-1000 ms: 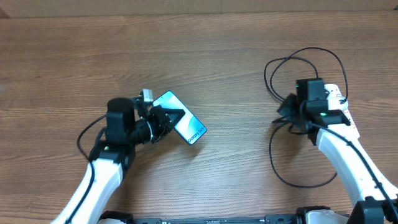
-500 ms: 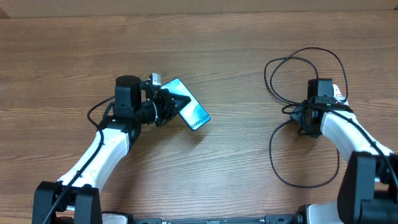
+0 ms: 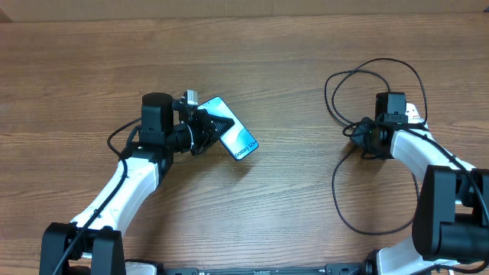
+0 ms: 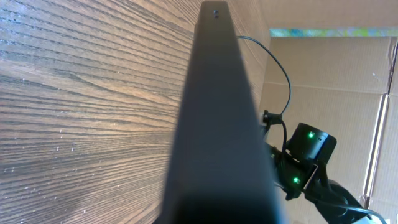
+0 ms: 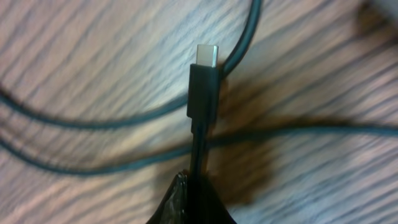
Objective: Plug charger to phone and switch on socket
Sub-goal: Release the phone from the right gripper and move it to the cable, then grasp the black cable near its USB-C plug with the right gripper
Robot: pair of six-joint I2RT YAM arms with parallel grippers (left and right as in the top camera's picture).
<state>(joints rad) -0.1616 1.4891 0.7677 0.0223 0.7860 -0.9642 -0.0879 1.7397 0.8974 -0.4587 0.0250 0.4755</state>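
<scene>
Jaws on my right arm are clenched on the charger (image 5: 194,149) just behind its plug tip (image 5: 204,81), which sticks out ahead of them above the tabletop (image 3: 290,76) at the right, with the rest of the cable looping nearby. Left jaws are clenched on one end of the phone (image 3: 235,140), left of centre. Both things look to be in hand, so I judge plugging in is the present step. Tip and phone are well apart; next I must bring them together, with the tip square to the phone's port. The socket I cannot make out; its switch comes last.
</scene>
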